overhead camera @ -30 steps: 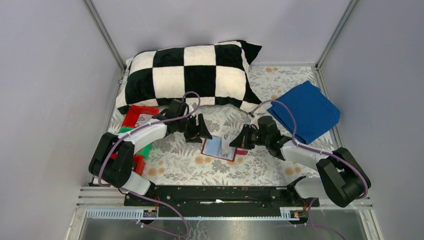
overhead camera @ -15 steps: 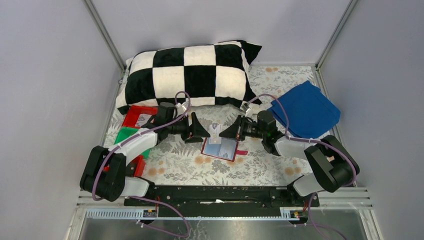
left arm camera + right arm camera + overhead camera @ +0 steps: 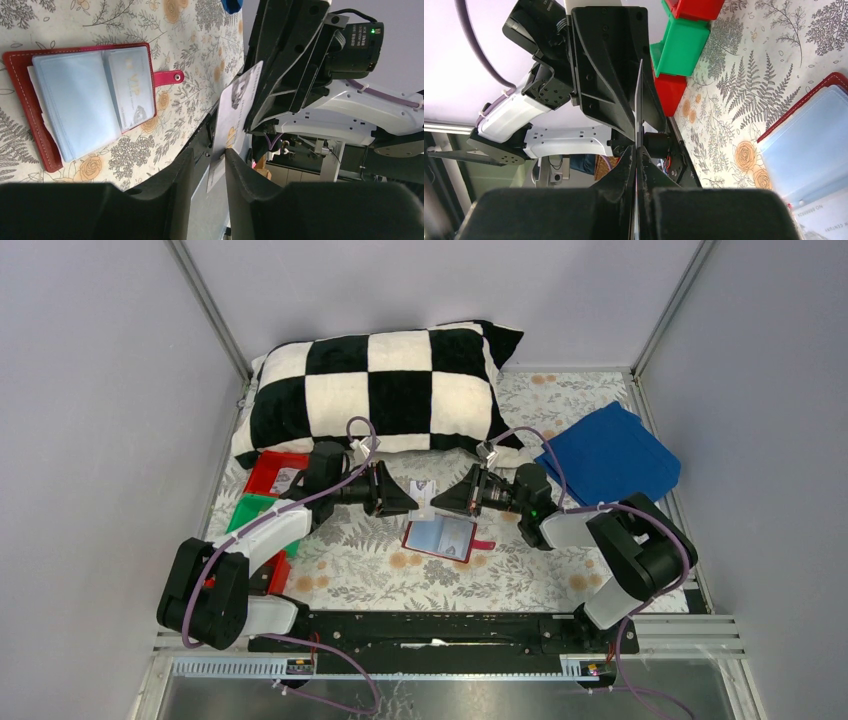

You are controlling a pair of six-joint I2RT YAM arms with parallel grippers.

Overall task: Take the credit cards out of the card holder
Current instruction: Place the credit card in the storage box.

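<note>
- Both arms reach inward from the near edge, forearms low, wrists facing each other tip to tip above the floral table (image 3: 520, 570).
- The right gripper (image 3: 437, 502) pinches a pale grey card (image 3: 423, 492) tight between its fingers, holding it in the air clear of the table.
- The left gripper (image 3: 411, 502) stands a little open, its fingers straddling the card's far end. A gap shows beside the card, so a firm grip cannot be told.
- The card holder (image 3: 440, 536) lies open and flat on the table just below the meeting claws. Its red strap tab points toward the right arm, and a VIP card (image 3: 131, 87) sits in one clear sleeve.
- A second earlier the right gripper was down at the holder with the card. Half a second ago the two claws stood slightly farther apart. The holder has not shifted.
</note>
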